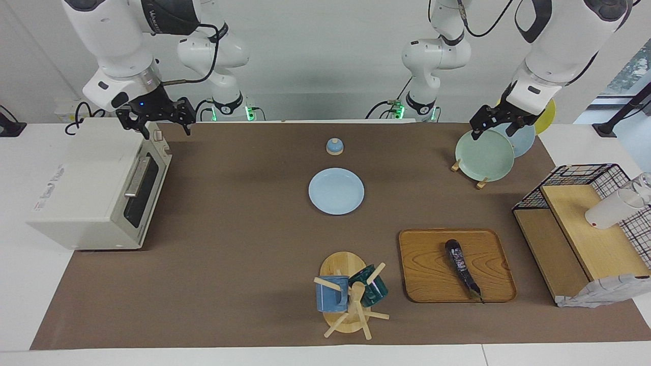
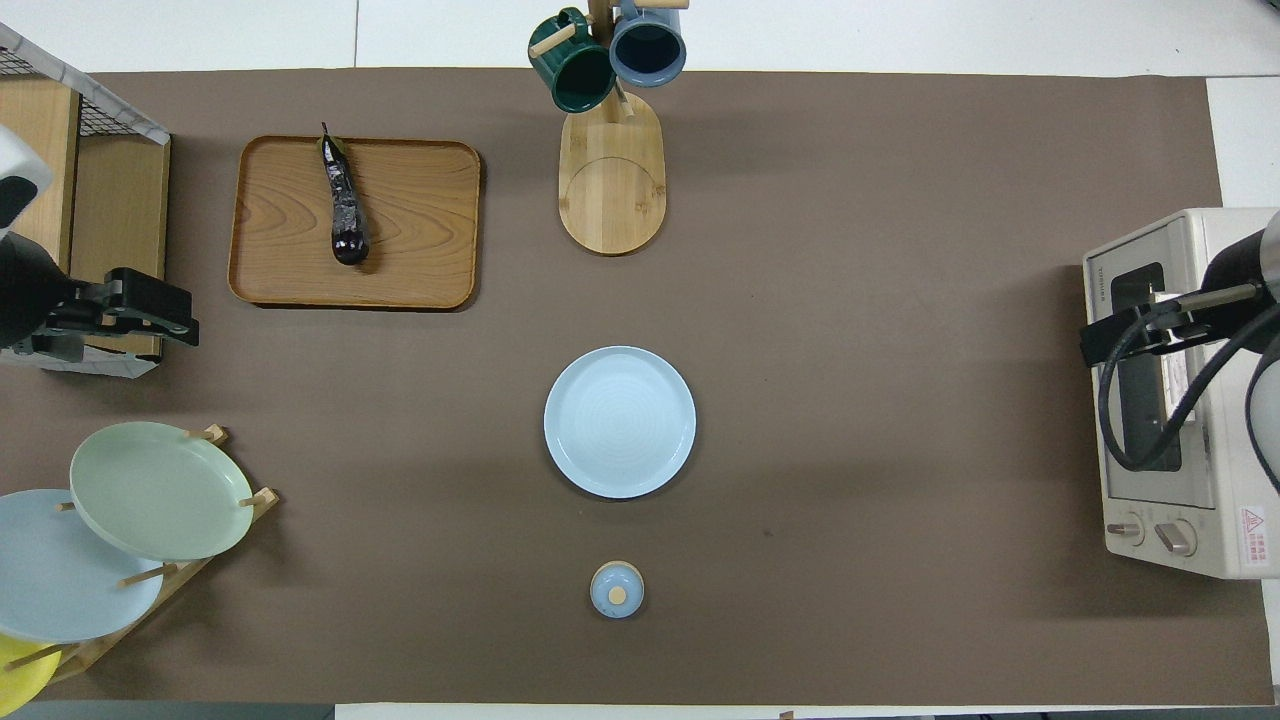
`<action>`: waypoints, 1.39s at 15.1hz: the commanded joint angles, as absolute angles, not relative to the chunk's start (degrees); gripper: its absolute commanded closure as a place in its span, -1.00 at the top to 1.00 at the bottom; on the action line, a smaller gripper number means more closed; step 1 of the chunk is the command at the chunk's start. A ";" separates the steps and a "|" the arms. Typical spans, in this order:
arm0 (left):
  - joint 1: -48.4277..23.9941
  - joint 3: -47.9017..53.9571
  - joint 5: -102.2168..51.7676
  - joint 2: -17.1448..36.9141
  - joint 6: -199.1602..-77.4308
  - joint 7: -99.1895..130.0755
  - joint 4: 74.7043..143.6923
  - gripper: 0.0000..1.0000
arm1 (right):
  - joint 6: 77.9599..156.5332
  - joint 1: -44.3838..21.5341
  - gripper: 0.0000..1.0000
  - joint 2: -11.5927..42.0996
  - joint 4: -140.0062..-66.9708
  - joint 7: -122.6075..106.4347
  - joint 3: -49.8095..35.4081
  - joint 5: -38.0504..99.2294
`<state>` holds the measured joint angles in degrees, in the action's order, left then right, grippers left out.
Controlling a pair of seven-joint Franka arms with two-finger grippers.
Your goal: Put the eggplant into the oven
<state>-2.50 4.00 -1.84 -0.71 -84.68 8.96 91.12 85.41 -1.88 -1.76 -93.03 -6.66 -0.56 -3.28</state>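
Both grippers hang in the air with nothing held: the right gripper [image 1: 155, 119] at the upper left of the facing view, fingers spread, over the top corner of the oven [image 1: 96, 185] by its door; the left gripper [image 1: 496, 122] at the upper right, over the green plate [image 1: 484, 155] in the wooden plate rack [image 1: 467, 173], fingers apparently parted too. Neither touches the eggplant [image 1: 462, 267], which lies crosswise on the wooden tray [image 1: 422, 264] at the lower right of that view, stem pointing toward the bottom edge, blunt end toward the robots. The oven sits at the far left with its dark glass door shut and bar handle facing the mat. Judging by this, the task is at its start: the door needs opening, and the right gripper is placed well for the handle, while the left arm comes in on the tray's side. Between them, mid-frame, rest a pale blue plate [image 1: 336, 191] and a small blue lid [image 1: 334, 147]; below stands a mug tree [image 1: 348, 297] with two mugs, and at the right edge a wire-sided wooden shelf [image 1: 585, 229].
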 commanded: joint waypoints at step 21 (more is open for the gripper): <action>-2.55 4.04 -3.16 7.89 -95.01 8.61 90.09 1.00 | 84.81 -1.41 1.00 -2.11 -93.43 -5.98 -0.70 -1.93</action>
<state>-2.52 4.03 -2.44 3.00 -94.40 8.10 92.68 85.41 -1.88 -1.76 -93.03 -6.66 -0.55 -3.28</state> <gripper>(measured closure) 0.000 0.000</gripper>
